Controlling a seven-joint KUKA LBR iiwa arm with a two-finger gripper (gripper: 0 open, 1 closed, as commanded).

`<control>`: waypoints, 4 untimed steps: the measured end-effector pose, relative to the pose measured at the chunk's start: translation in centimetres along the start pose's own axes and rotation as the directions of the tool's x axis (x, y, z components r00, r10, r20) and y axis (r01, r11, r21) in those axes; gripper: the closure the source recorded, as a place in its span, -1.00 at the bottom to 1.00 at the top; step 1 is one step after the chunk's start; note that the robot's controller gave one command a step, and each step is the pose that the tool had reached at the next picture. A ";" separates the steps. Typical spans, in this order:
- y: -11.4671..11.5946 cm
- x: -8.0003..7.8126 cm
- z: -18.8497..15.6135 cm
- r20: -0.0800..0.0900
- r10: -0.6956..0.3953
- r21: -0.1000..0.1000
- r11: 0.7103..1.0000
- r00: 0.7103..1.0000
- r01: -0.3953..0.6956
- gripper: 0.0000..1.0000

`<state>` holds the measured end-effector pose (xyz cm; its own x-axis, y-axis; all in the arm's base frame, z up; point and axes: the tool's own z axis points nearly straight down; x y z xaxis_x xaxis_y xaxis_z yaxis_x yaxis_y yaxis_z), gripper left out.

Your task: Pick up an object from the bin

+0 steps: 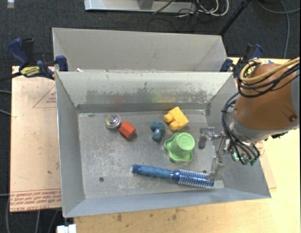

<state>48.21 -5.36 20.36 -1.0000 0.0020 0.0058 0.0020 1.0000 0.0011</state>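
Note:
My gripper hangs at the bin's right side, close to the right wall. A blue hairbrush lies along the front of the bin floor, its bristle head just below and left of the gripper. A green cup stands directly to the gripper's left. Nothing shows in the gripper's grasp.
Further back sit a yellow block, a small blue figure, a red cube and a round silver and purple thing. The arm's orange cover and cables overhang the bin's right rim.

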 end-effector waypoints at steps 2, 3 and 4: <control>2.8 -1.1 13.5 0.004 -0.226 0.001 0.974 0.974 0.226 1.00; 3.7 -4.1 1.0 0.016 -0.236 0.005 0.972 0.972 0.236 1.00; 5.3 -5.2 -11.1 0.016 -0.235 0.005 0.972 0.972 0.235 1.00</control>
